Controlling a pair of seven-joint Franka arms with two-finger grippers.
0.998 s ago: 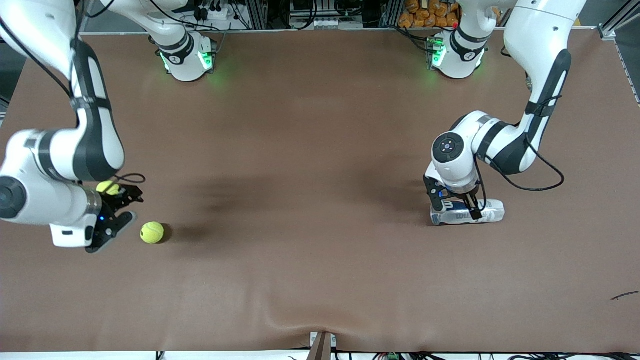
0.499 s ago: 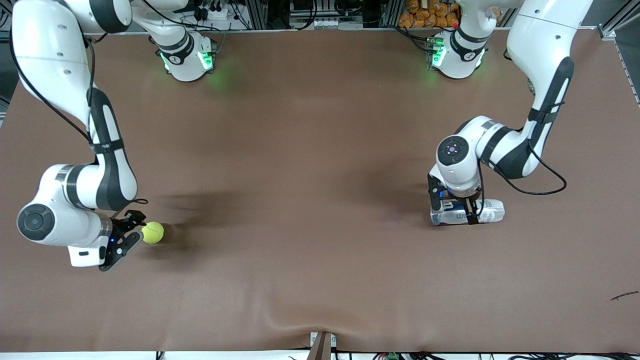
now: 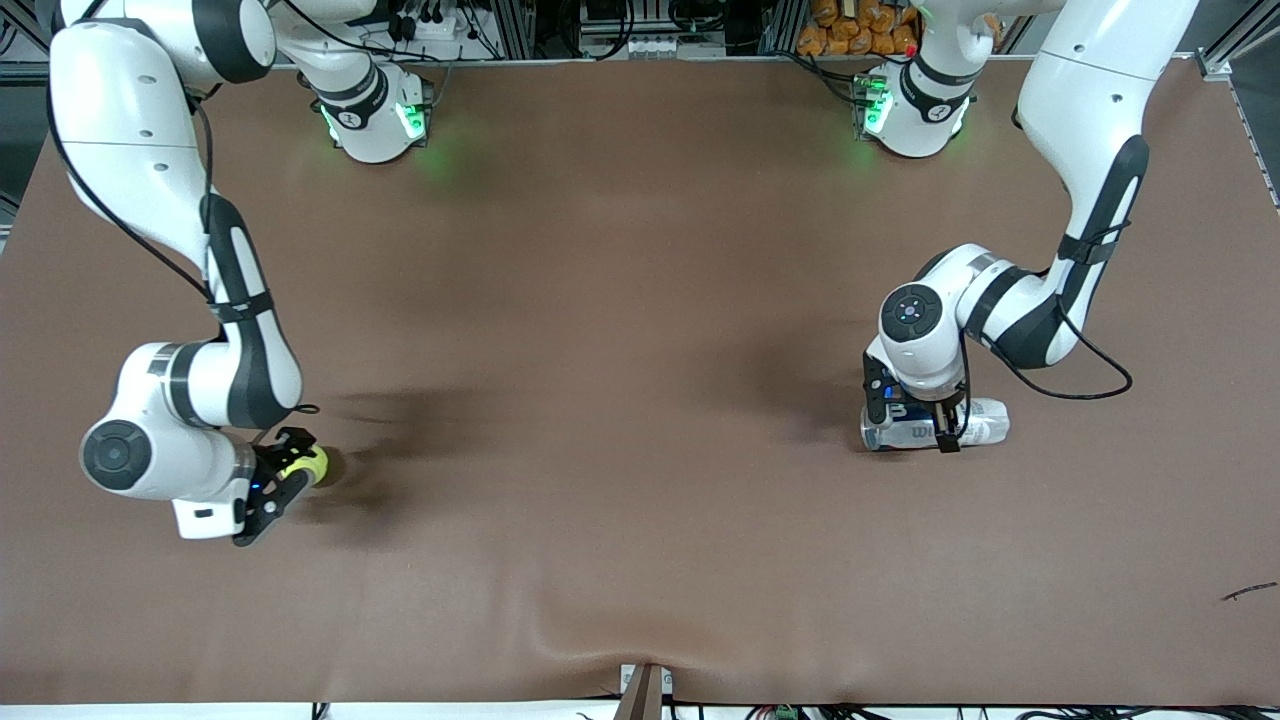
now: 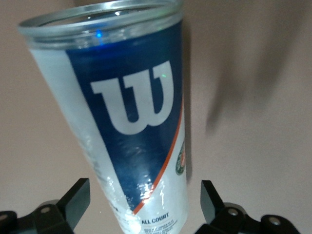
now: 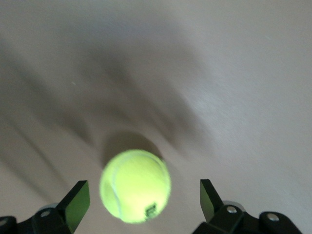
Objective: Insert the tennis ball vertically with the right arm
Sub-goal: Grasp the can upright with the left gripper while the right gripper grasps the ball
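A yellow-green tennis ball [image 3: 311, 464] lies on the brown table near the right arm's end. My right gripper [image 3: 287, 478] is low over it, open, with a finger on each side and not touching. In the right wrist view the ball [image 5: 135, 185] sits between the fingertips [image 5: 77, 200]. A clear ball can with a blue Wilson label [image 3: 985, 421] lies on its side near the left arm's end. My left gripper [image 3: 912, 420] is open and straddles it. The left wrist view shows the can [image 4: 131, 117] between the fingers [image 4: 75, 197], with gaps on both sides.
The brown table mat [image 3: 620, 400] is bare between the two arms. A small dark scrap [image 3: 1248, 591] lies near the front edge at the left arm's end. Both arm bases [image 3: 372, 110] stand along the far edge.
My right gripper has moved down and across to the tennis ball and now straddles it. My left gripper has shifted slightly over the can, still open.
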